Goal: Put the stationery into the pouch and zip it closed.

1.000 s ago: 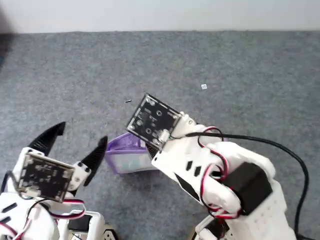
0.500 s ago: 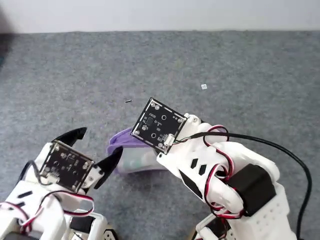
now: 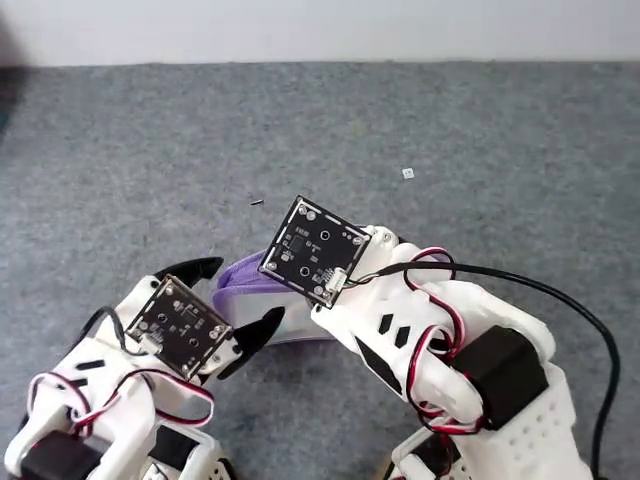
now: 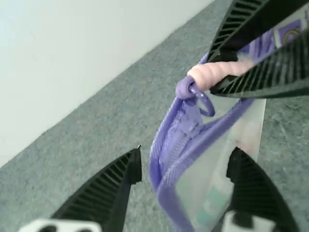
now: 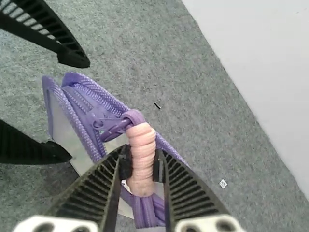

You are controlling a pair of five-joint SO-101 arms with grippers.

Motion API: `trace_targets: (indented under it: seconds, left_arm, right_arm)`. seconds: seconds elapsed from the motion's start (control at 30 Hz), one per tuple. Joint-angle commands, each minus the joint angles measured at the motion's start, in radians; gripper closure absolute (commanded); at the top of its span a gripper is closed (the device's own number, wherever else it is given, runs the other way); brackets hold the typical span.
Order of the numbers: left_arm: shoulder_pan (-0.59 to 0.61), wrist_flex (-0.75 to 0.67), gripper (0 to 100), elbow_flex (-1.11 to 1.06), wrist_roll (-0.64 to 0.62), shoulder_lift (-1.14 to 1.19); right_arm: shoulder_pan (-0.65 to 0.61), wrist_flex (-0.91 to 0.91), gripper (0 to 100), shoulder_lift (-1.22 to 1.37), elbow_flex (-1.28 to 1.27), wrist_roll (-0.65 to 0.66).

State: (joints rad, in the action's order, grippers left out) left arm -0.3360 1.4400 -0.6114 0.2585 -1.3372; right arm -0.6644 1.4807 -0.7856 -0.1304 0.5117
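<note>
A purple pouch (image 3: 245, 272) with clear sides hangs above the grey mat, partly under the arms. Its zipper has a pink pull tab (image 5: 140, 145). My right gripper (image 5: 141, 154) is shut on that tab, and in the left wrist view the tab (image 4: 215, 75) shows between the right gripper's dark fingers (image 4: 251, 29). My left gripper (image 4: 186, 159) is open, one finger on each side of the pouch's end (image 4: 193, 145), not touching it as far as I can see. Pale and green items (image 4: 212, 203) show through the clear side. In the high view the left gripper (image 3: 245, 292) sits beside the right arm's camera board (image 3: 315, 250).
Grey mat (image 3: 150, 150) runs to a white wall (image 3: 320, 30) at the back. A small black bit (image 3: 257, 202) and a white speck (image 3: 407, 173) lie beyond the pouch. The right arm's black cable (image 3: 540, 285) loops off to the right.
The left arm has swung right and forward, bringing its open fingers around the pouch's end. The right arm has shifted slightly with the tab; the pouch's end has moved with it.
</note>
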Motion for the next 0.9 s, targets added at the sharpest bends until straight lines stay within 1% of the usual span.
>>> trace_targets:
  seconds: [0.0, 0.17, 0.27, 0.63, 0.87]
  left_arm:
    - [-0.032, -0.046, 71, 0.002, 0.005, 0.005]
    - [-0.124, -0.049, 80, 0.007, 0.005, 0.003]
    - [-0.157, -0.049, 84, 0.002, 0.005, 0.003]
    - [-0.157, -0.044, 87, -0.053, 0.005, -0.003]
    - [-0.16, -0.043, 95, -0.058, 0.005, 0.003]
  right_arm:
    - [0.013, -0.001, 99.1, 0.004, -0.02, 0.014]
    - [0.015, -0.001, 99.1, 0.004, -0.02, 0.014]
    - [0.018, -0.001, 99.1, 0.004, -0.018, 0.014]
    - [0.021, -0.042, 99.1, 0.004, -0.018, 0.014]
    - [0.021, -0.044, 99.1, 0.004, -0.018, 0.014]
